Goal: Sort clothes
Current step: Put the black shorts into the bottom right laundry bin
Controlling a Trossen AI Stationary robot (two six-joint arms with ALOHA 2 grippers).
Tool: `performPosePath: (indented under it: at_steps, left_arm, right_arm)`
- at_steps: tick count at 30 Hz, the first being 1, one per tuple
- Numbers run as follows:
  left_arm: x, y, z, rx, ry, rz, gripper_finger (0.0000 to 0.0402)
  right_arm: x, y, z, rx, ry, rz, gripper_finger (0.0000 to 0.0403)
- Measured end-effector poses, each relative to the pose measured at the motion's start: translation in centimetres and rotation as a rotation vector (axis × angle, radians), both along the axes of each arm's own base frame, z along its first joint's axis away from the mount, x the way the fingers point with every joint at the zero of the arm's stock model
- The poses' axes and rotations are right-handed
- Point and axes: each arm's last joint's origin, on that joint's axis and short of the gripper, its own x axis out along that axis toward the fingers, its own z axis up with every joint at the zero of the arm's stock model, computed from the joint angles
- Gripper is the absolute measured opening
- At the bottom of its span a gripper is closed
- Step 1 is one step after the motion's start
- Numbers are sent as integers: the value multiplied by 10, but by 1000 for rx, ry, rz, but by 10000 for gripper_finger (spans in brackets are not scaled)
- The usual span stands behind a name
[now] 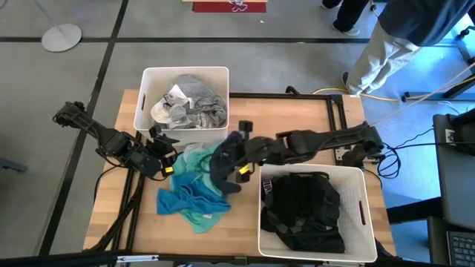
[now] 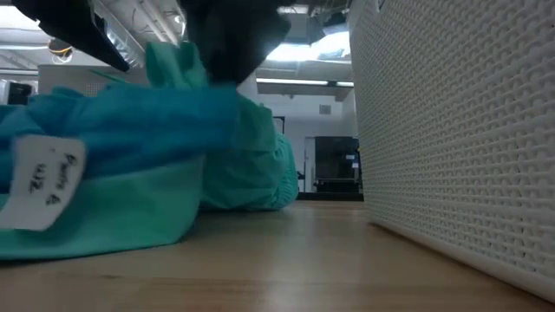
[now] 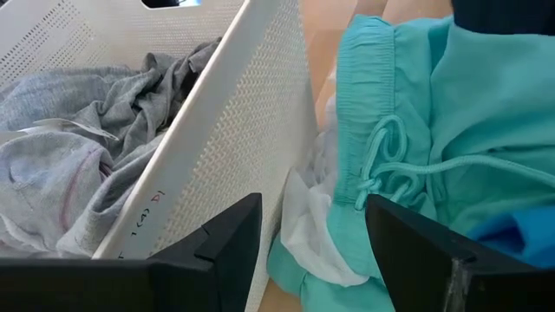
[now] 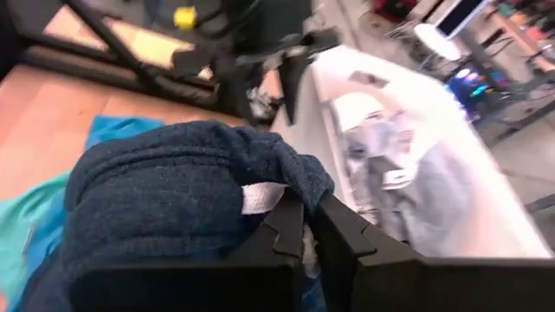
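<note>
A: From above, where did the 2 arms stand?

B: The right gripper (image 1: pixel 231 150) was pinched shut on a dark blue garment (image 1: pixel 220 172) at the table's middle, the cloth hanging down onto the teal and mint clothes (image 1: pixel 191 194) heaped toward 7 o'clock. The left gripper (image 1: pixel 165 152) waited at 9 o'clock of it, fingers apart and holding nothing, beside the far bin (image 1: pixel 148 92) of grey and white clothes (image 1: pixel 190 101). The near bin (image 1: pixel 364 202), at 4 o'clock, held black clothes (image 1: pixel 304 209).

A: And level with the table?

B: Teal cloth (image 2: pixel 130 130) filled the left, the mint one (image 2: pixel 251 165) behind it, a labelled tag (image 2: pixel 48 182) dangling, the near bin's wall (image 2: pixel 460 130) at right.

A: The left wrist camera?

B: Its open fingers (image 3: pixel 225 243) framed a mint waistband with a drawstring (image 3: pixel 390 165) against the far bin's wall (image 3: pixel 251 113).

A: The right wrist?

B: The closed fingers (image 4: pixel 286 230) bit only a fold of the dark garment (image 4: pixel 173 199).

A: The risk?

B: I judged that the hanging tail could snag the drawstring and drag mint cloth along, or the small fold could slip free mid-carry.
</note>
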Motion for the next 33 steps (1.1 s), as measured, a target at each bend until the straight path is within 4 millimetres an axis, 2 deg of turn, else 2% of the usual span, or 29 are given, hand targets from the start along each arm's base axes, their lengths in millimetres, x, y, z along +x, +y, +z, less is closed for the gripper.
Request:
performPosePath:
  at_steps: [5, 9, 13, 17, 21, 25, 29, 33]
  left_arm:
    - [0, 0, 0, 0, 0, 0, 196]
    - [0, 0, 0, 0, 0, 0, 196]
    - [0, 0, 0, 0, -1, 0, 196]
    - [0, 0, 0, -1, -1, 0, 196]
    - [0, 0, 0, -1, -2, 0, 196]
    - [0, 0, 0, -3, -4, 2, 196]
    - [0, 0, 0, -3, -3, 2, 196]
    - [0, 0, 0, -3, -4, 2, 196]
  right_arm:
    - [-26, -6, 32, 8, -87, -23, 18]
    - [-58, -8, 59, 28, -144, -31, 18]
    - [-99, -7, 84, 45, -192, -74, 18]
    - [-141, -5, 101, 101, -215, -105, 19]
    - [-176, 0, 111, 181, -246, -117, 19]
    - [-201, 8, 118, 296, -274, -86, 19]
    - [-216, 20, 117, 413, -258, -48, 19]
    - [-226, 32, 108, 512, -179, -52, 19]
